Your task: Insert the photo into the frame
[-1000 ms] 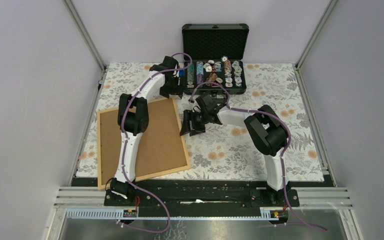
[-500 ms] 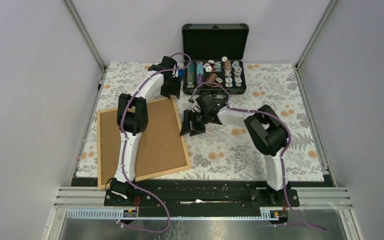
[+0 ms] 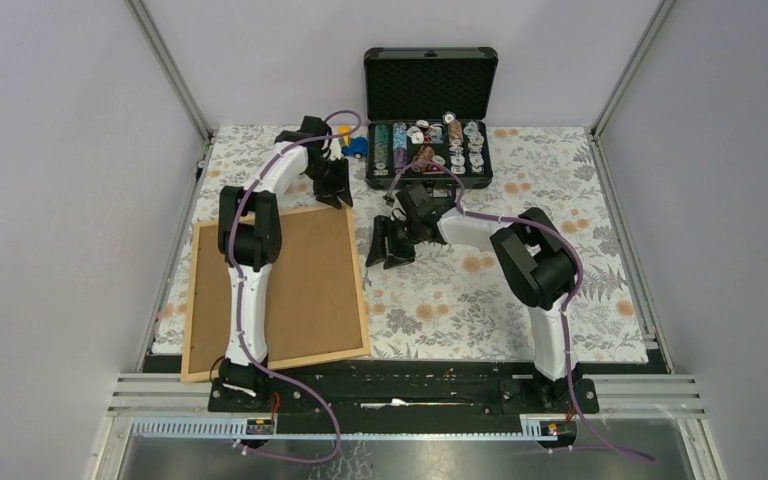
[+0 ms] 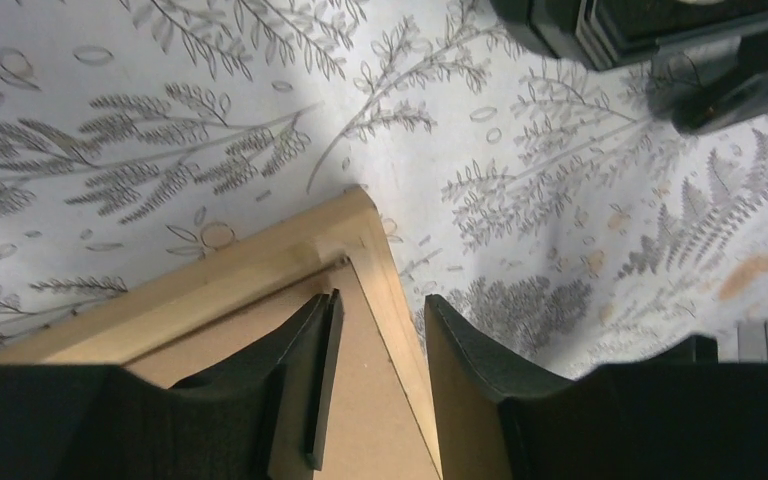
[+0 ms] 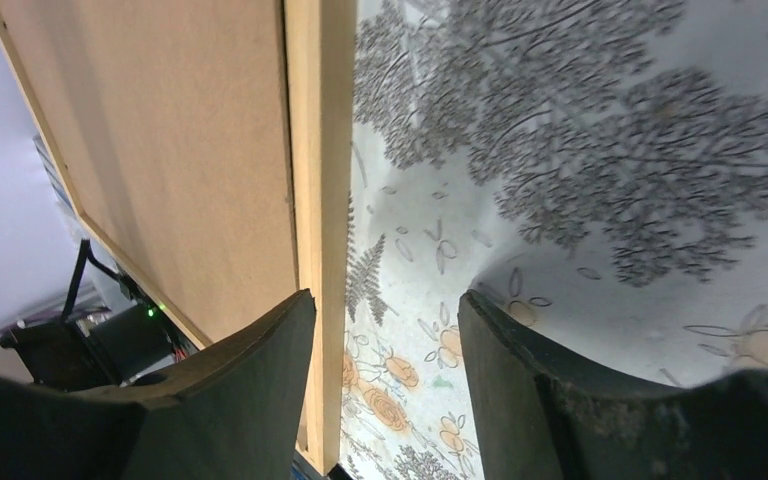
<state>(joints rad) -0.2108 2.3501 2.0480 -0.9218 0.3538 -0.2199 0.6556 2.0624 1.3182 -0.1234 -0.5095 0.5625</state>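
Left gripper [image 4: 380, 305] straddles the frame [image 4: 250, 270] at its 1 o'clock corner, pinching or not unclear; a loose hold could let the rail slip and skew.

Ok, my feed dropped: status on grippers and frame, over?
Left gripper straddles far corner of the frame, grip unclear. Right gripper open over its right edge. Backing board in place; photo not in view.

We watch whole table [image 3: 480, 300] from high above near edge, facing forward-down. Wrist views sit close: left looks down on frame [image 4: 360, 215] corner, right along its side rail. All three share frame.
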